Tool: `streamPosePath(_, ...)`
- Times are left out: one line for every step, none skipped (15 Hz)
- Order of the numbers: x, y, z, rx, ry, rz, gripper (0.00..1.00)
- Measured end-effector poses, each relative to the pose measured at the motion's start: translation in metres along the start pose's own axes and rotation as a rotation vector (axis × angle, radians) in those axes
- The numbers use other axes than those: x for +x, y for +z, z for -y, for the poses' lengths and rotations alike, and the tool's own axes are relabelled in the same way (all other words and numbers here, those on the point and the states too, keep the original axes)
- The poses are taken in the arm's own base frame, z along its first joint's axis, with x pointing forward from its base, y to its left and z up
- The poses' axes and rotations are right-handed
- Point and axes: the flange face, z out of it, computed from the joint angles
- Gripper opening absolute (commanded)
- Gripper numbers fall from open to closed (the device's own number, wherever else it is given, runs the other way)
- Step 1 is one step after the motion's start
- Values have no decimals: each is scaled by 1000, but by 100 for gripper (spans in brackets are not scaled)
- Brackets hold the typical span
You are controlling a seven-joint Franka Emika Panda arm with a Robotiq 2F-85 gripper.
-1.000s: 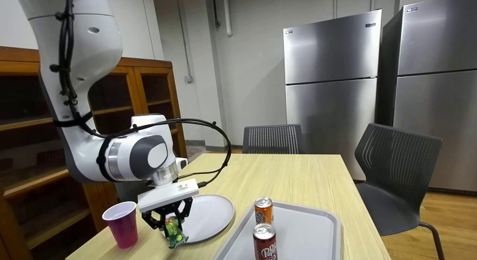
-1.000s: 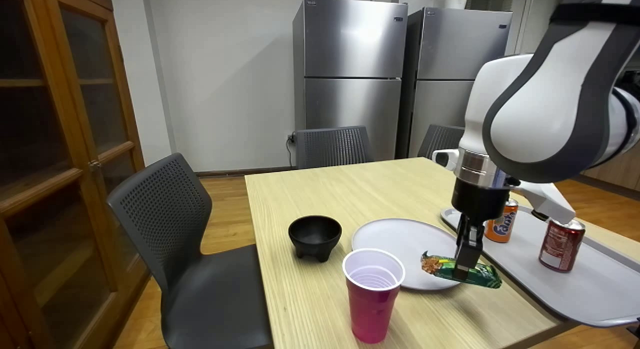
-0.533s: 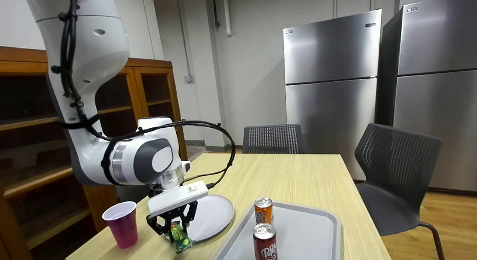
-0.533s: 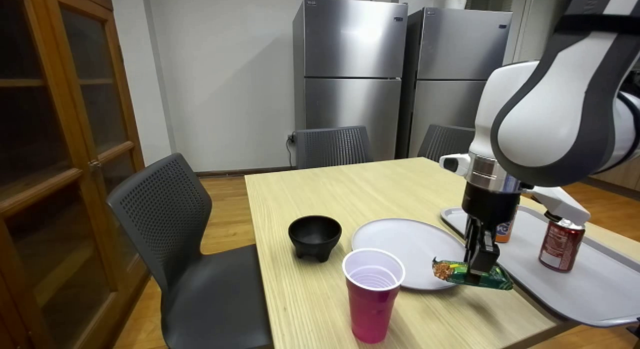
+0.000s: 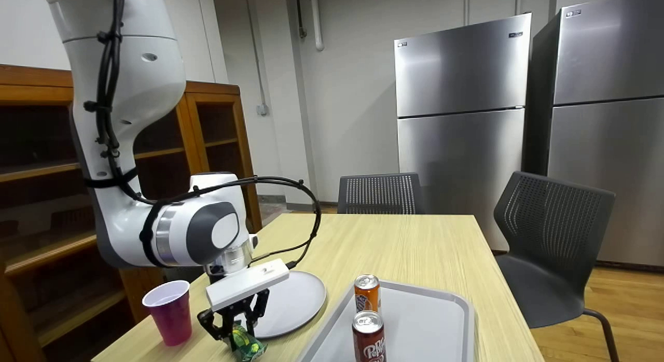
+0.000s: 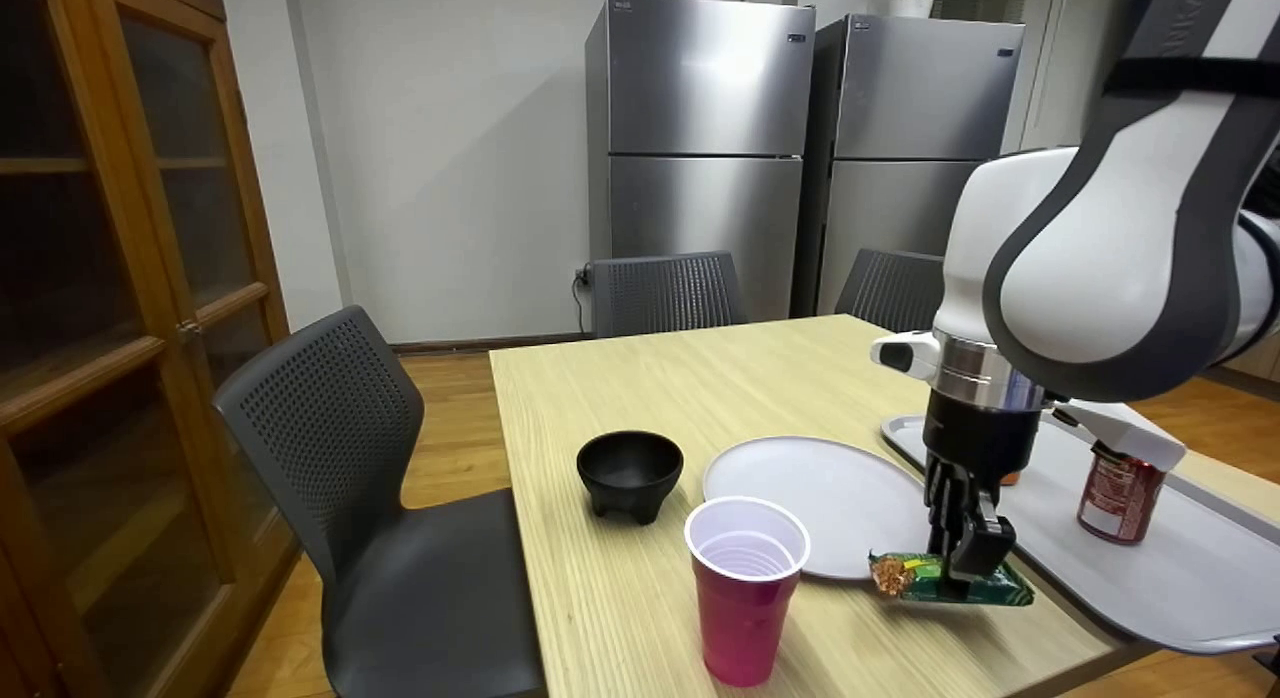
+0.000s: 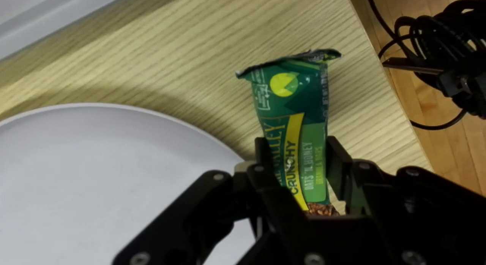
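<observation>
My gripper (image 7: pixel 297 147) is shut on a green granola bar (image 7: pixel 290 94) in a crinkled wrapper, with one finger against each long side. In both exterior views the bar (image 6: pixel 905 576) (image 5: pixel 248 345) is low over the wooden table, beside the plate; I cannot tell whether it touches the wood. The gripper (image 6: pixel 960 578) points down in both exterior views (image 5: pixel 241 337). The round light grey plate (image 5: pixel 298 300) lies right beside it and holds nothing; it also fills the lower left of the wrist view (image 7: pixel 95 174). The bar's lower end is partly hidden by the gripper.
A magenta cup (image 6: pixel 745 618) stands near the plate, and a black footed bowl (image 6: pixel 630 473) behind it. A grey tray (image 5: pixel 425 320) holds an orange can (image 5: pixel 366 297) and a dark red can (image 5: pixel 369 338). Beyond the table edge, black cables (image 7: pixel 429 37) lie over the floor.
My gripper has carried the bar away from the cup toward the tray side and then lowered it closer to the table. The plate, cup, bowl, tray and cans have not moved.
</observation>
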Motion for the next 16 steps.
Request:
streamPosePath(1,2,1,2,-13,3,13)
streamPosePath(1,3,3,4,-24,6,13)
streamPosePath(1,4,3,6,-35,10,13)
streamPosePath(1,5,4,6,-46,13,61)
streamPosePath(1,6,5,7,-55,15,65)
streamPosePath(2,6,5,8,-59,16,71)
streamPosePath(2,6,6,8,-62,16,78)
streamPosePath(4,6,7,8,-68,14,86)
streamPosePath(7,6,7,7,-74,12,92)
streamPosePath(9,5,9,7,-79,9,99)
streamPosePath(13,4,10,8,-83,5,100)
streamPosePath(16,3,12,8,-84,-1,100)
streamPosePath(20,1,13,8,-81,-9,100)
streamPosePath(23,-1,14,8,-75,-18,100)
streamPosePath(26,-4,14,5,-67,-27,100)
streamPosePath(29,-8,14,1,-57,-36,100)
